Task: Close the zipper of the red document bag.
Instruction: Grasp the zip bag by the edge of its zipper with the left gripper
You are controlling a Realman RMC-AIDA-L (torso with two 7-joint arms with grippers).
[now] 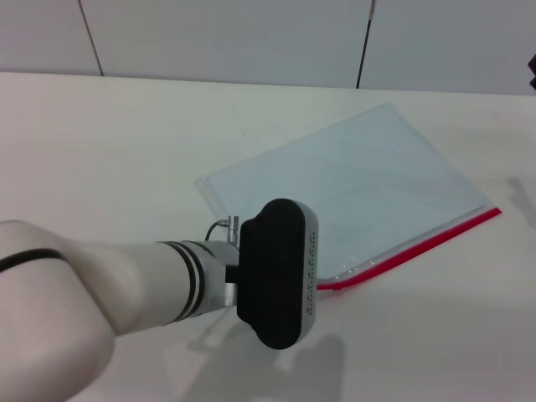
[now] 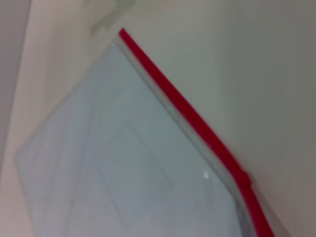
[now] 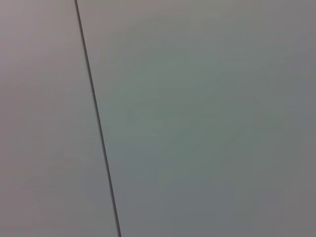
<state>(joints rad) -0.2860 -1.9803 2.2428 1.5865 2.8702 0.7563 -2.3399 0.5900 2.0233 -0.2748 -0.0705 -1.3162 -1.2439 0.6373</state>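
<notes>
Head view shows you the red document bag [image 1: 360, 180] flat on the desk [image 1: 109, 151], its zipper [image 1: 414, 249] running diagonally from near-left to far-right; the left hand [image 1: 276, 272] hovers over its near corner, grip state unclear.

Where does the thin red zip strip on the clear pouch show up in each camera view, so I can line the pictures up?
Head view: the thin bright red plastic zip strip runs along the clear pouch's edge nearest the robot, right of the left arm's black wrist housing.
Left wrist view: the strip crosses the picture diagonally, with a small red slider on it.
Right wrist view: not in it.
Shared landmark: the flat transparent plastic pouch with pale sheets inside.
</notes>
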